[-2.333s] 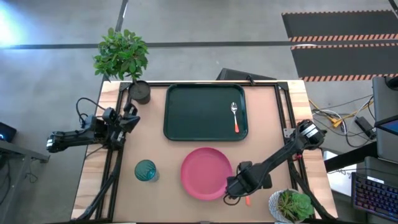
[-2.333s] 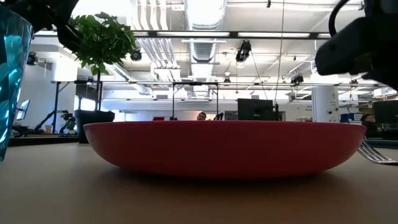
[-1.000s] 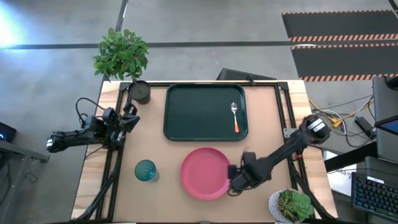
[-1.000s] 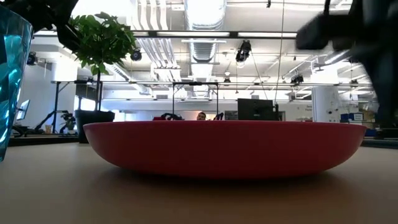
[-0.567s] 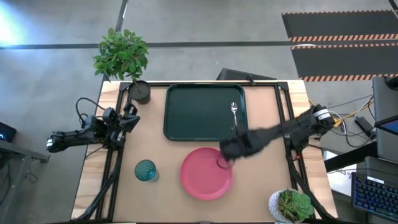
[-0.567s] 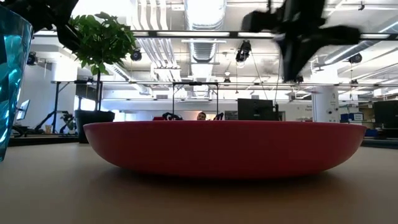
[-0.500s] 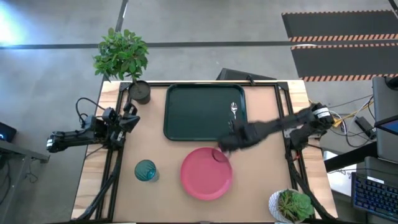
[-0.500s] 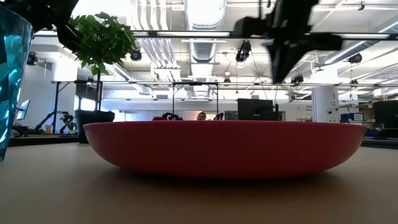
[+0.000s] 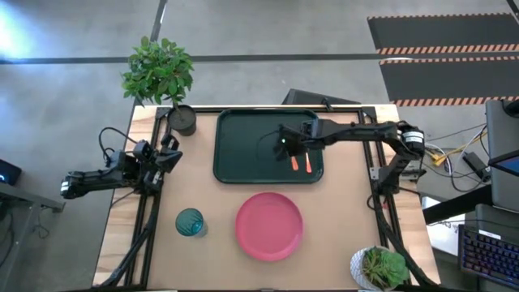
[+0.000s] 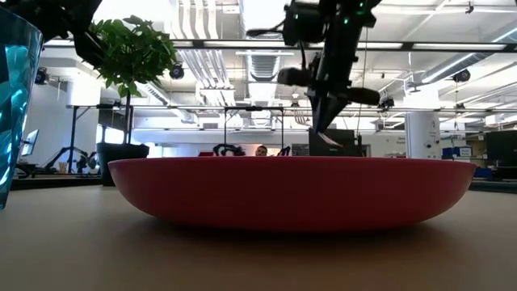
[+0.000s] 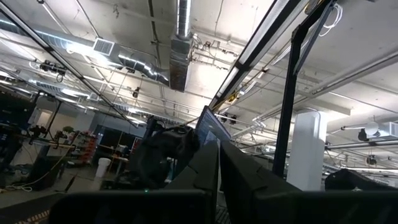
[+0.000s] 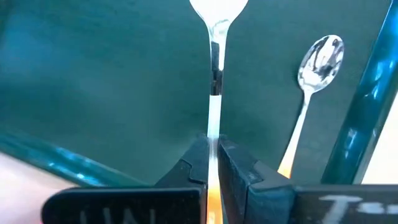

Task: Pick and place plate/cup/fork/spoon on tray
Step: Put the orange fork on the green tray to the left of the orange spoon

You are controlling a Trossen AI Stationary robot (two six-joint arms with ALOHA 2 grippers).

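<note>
My right gripper hangs over the dark green tray, shut on the fork. The fork's silver head points toward the table's far edge and its orange-red handle toward the near edge. The spoon lies flat on the tray just right of the fork. The pink plate and the teal cup stand on the table in front of the tray. My left gripper waits shut at the table's left edge. My right gripper pinches the fork between its two fingers where the silver neck meets the orange-red handle. The fingers come slanting down from the table's right, and the fork lies across their line. Whether its head touches the tray I cannot tell.
A leafy plant in a dark pot stands at the tray's far-left corner. A small plant in a white pot sits at the table's near-right corner. Bare tabletop lies right of the plate.
My right gripper has shut on the fork and risen from the table just right of the plate. It has swung toward the far edge, out over the tray, left of the spoon. The fork has come up clear of the table with it.
</note>
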